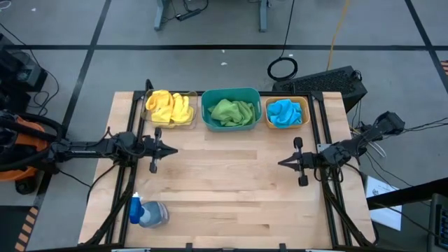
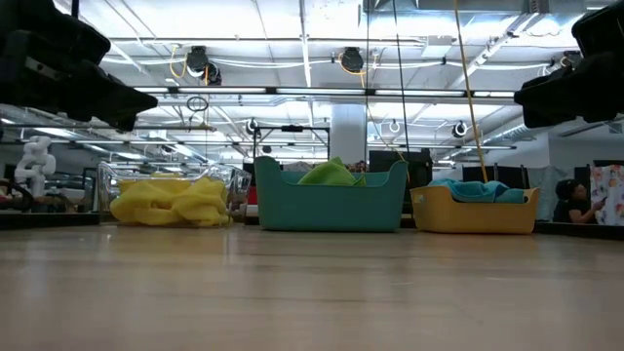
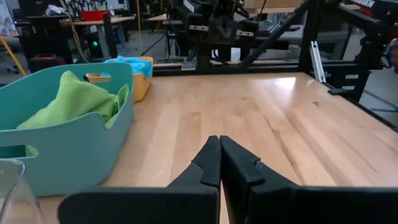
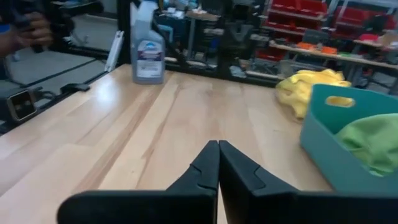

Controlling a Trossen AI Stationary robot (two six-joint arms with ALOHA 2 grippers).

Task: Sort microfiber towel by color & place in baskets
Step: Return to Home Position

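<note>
Three bins stand in a row at the table's far edge. The clear bin (image 1: 170, 108) holds yellow towels (image 2: 172, 203). The teal bin (image 1: 231, 110) holds a green towel (image 3: 74, 99). The orange bin (image 1: 286, 113) holds a blue towel (image 2: 478, 190). My left gripper (image 1: 173, 150) is shut and empty over the table's left part, below the clear bin in the high view. My right gripper (image 1: 281, 163) is shut and empty over the table's right part, nearer than the orange bin. Its shut fingers show in the right wrist view (image 4: 218, 149).
A spray bottle (image 1: 145, 213) stands near the table's near left corner; it also shows in the right wrist view (image 4: 148, 53). Bare wood lies between the two grippers. A person sits at the right beyond the table (image 2: 577, 203).
</note>
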